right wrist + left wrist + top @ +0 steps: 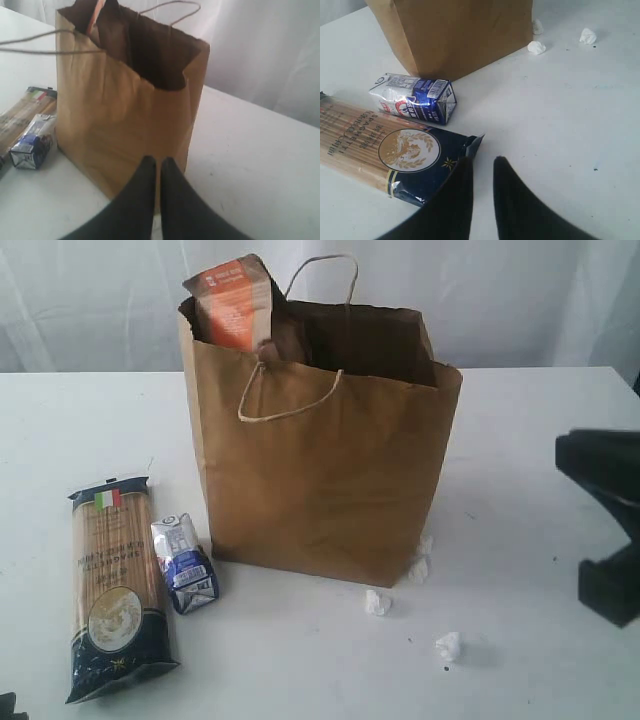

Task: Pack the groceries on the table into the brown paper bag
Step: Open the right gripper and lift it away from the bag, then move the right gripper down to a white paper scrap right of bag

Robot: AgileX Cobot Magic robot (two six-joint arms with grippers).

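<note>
Lying just beside left claw (482,161): blue spaghetti packet (395,150)

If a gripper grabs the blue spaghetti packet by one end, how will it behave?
The blue spaghetti packet is long and narrow, so it would probably tilt or swing. Its glossy film looks slippery. The visible dry strands may snap if squeezed.

The spaghetti packet (385,150) has the word SPAGHETTI on its see-through part. The smaller words next to it are too tiny to read. It also has a round gold badge and a little green, white and red flag. The carton (415,97) has a barcode. The white words on the pouch (232,305) are too blurry to read.
</note>
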